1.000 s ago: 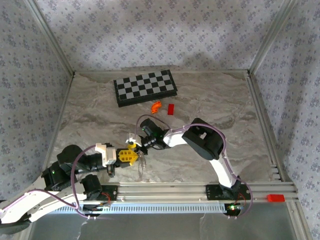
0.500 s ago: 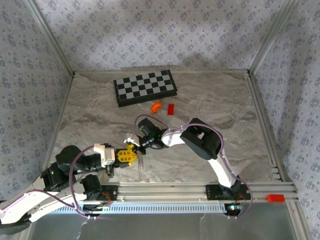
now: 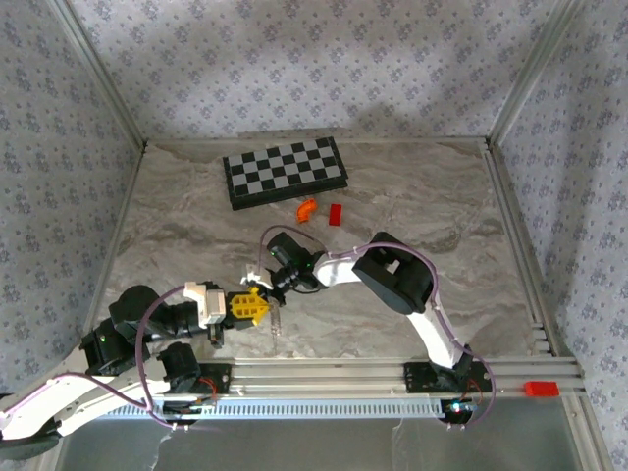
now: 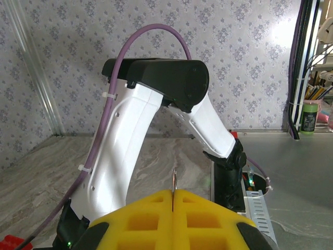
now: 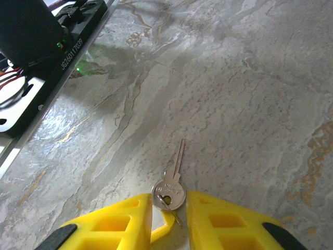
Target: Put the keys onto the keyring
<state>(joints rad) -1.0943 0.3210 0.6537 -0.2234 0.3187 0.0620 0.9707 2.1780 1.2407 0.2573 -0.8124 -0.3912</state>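
So, top view first. Over the last second the right gripper (image 3: 261,288) has crept a touch left and toward the back of the table. It now sits just behind the left gripper (image 3: 263,307), tips close together. The left one hasn't budged. The keyring's clear tag is a thin silvery streak just right of the left tips, pointing at the near edge, same spot as before. I can't read either finger gap from up here.

Left wrist view: the left gripper (image 4: 173,195) has its yellow fingers pressed tight together. They pinch a thin metal sliver (image 4: 173,181) that pokes up edge-on from the seam. My guess is that's the ring end of the keyring, but it's too thin to be sure, and I can't pick out the pale tag. The right arm (image 4: 140,120) looms behind.

Right wrist view: the right gripper (image 5: 169,204) is partly open. The key (image 5: 170,191) has its round holed head just about filling the gap, a bit of yellow below it, and its blade pointing away over the table (image 5: 260,104). I can't tell if it's actually clamped or just sitting there.

To me that little shuffle looks like lining the key's hole up with the ring. Nothing is threaded yet, so it's fiddly alignment from here.
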